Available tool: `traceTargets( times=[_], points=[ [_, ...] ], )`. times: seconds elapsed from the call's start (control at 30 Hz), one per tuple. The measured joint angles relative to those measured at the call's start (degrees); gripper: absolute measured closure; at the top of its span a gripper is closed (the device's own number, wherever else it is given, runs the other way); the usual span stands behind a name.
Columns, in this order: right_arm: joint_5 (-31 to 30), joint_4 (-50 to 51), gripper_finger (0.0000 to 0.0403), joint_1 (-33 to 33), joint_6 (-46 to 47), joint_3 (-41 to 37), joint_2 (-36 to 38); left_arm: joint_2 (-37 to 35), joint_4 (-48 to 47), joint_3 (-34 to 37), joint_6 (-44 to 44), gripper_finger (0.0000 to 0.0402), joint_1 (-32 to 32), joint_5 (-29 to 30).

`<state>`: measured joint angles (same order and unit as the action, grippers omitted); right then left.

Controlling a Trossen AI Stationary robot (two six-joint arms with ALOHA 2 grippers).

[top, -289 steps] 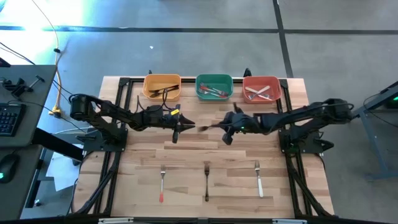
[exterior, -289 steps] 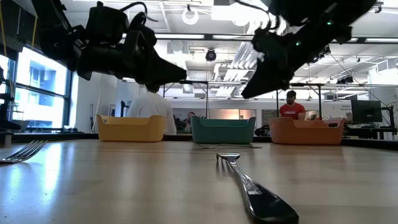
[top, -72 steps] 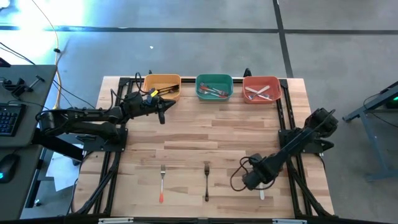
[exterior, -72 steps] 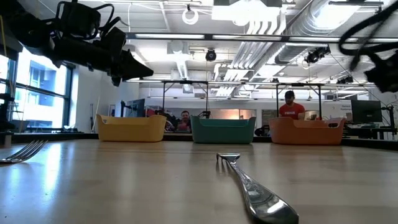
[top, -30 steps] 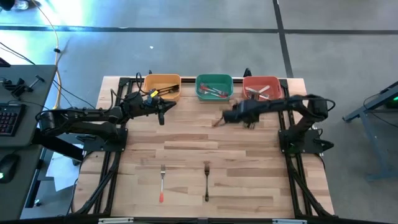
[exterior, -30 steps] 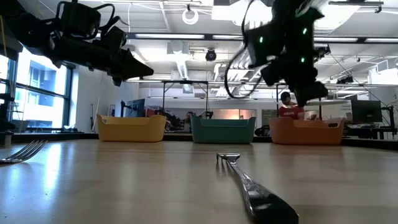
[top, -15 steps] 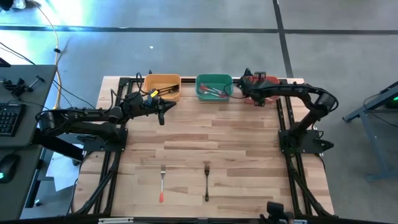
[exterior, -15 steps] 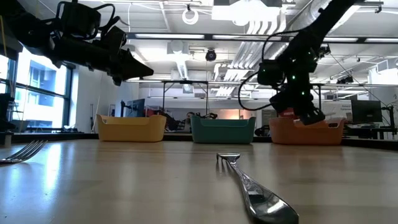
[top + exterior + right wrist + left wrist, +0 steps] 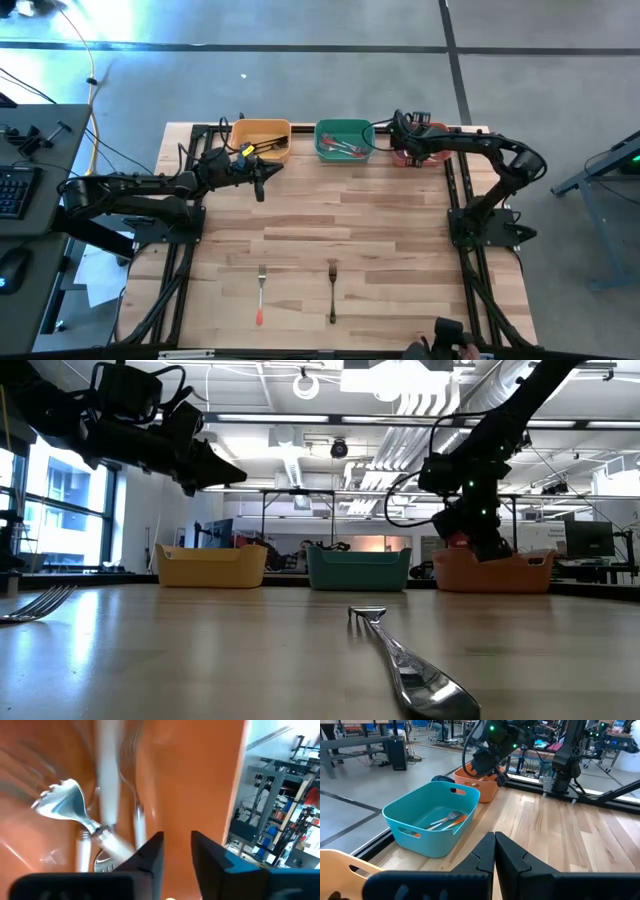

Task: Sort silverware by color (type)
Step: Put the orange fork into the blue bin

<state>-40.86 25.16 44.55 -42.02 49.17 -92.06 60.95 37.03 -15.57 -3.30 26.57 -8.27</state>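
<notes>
Two forks lie near the lower edge of the high view on the pale wood-plank table [image 9: 400, 220]: a red-handled fork [image 9: 260, 292] left of centre and a black-handled fork [image 9: 332, 290] at centre, well apart from each other and from both arms. In the low view the black-handled one fills the lower middle, tines pointing away from the camera. Farther up, the left gripper [image 9: 259, 180] hangs above the boards in the upper left of the high view, just below the yellow bin [image 9: 261, 140]; its jaws are pressed together with nothing between them, as the left wrist view shows. At the far edge stand the three bins in a row: yellow with dark-handled pieces, the green bin [image 9: 344, 141] with red-handled pieces, and the red bin [image 9: 436, 143] at upper right. The right gripper [image 9: 404, 139] reaches over the red bin; its fingers [image 9: 150, 856] stand a little apart, gripping nothing, above white-handled silverware [image 9: 87, 825] on the bin floor. No readable writing or labels show. Beyond the table lie grey concrete floor, a desk with a keyboard [image 9: 15, 190] at far left, and a bright workshop with ceiling ducts.
</notes>
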Motion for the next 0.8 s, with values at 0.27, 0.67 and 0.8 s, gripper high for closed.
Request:
traceTargets(
  times=[0.27, 0.67, 0.8],
  points=[
    [5.51, 0.60, 0.0328, -0.25, 8.34, 0.90, 11.56, -0.02, -2.40, -0.07, 2.96, 0.0401, -0.78, -4.99],
    [44.44, -35.61, 0.0394, -6.26, 31.59, -14.98, 28.20, -0.02, -22.93, -4.45, 2.80, 0.0401, -11.15, 9.56],
    [44.61, -53.04, 0.0399, -10.95, 34.61, -21.49, 27.81, -0.02, -33.12, -8.54, -0.47, 0.0401, -17.54, 15.05]
  ],
)
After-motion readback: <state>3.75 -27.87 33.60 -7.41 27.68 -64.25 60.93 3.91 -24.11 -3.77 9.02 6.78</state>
